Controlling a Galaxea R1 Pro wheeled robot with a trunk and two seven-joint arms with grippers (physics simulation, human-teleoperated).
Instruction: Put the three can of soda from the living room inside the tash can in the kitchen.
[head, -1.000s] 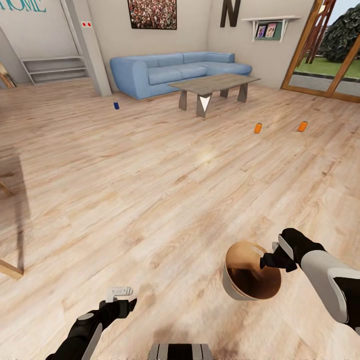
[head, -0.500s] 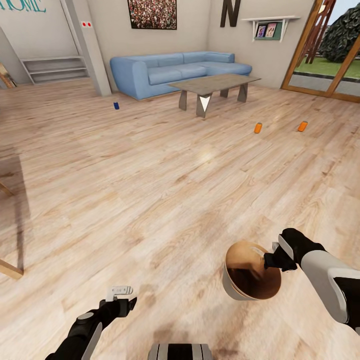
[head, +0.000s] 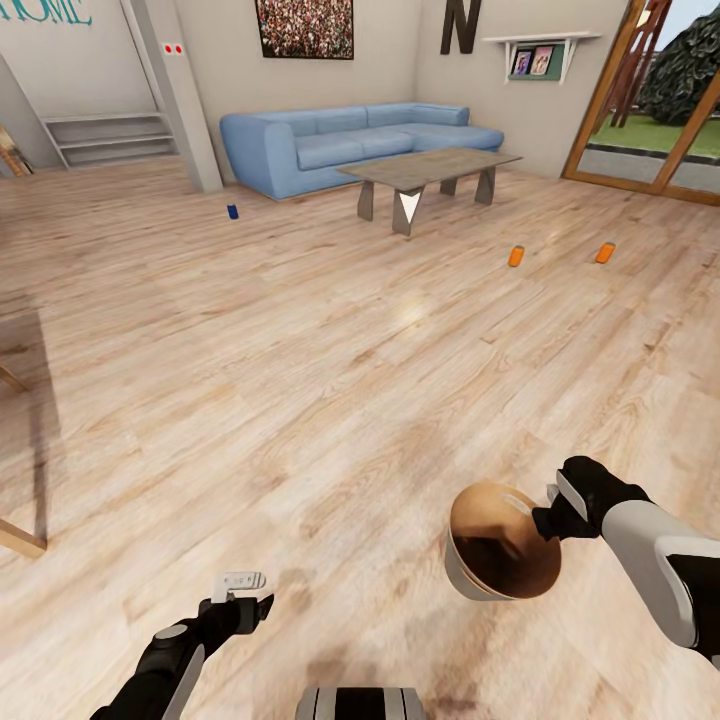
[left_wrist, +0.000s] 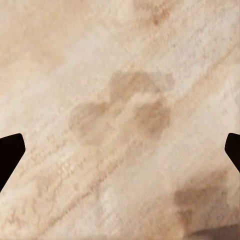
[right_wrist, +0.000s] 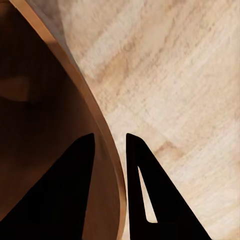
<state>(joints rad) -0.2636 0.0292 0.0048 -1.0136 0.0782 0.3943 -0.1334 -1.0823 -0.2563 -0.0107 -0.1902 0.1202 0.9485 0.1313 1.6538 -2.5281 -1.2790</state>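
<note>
Right gripper (head: 548, 520) pinched bin (head: 480, 575) rim, not yet carrying it; left gripper (head: 243, 580) spread, empty.

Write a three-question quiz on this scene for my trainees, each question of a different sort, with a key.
1. True or false: the right gripper has its fingers closed over the bin's rim, one inside and one outside.
2. How many soda cans stand on the floor, and in which colours?
3. Multiple choice: the blue can stands nearest to
A. the glass doors
B. the sofa
C. the bin

Key
1. True: the bin is pinched at its rim.
2. Three: two orange cans, and, and one blue.
3. B: it stands just in front of the sofa, at its end away from the doors.
</note>
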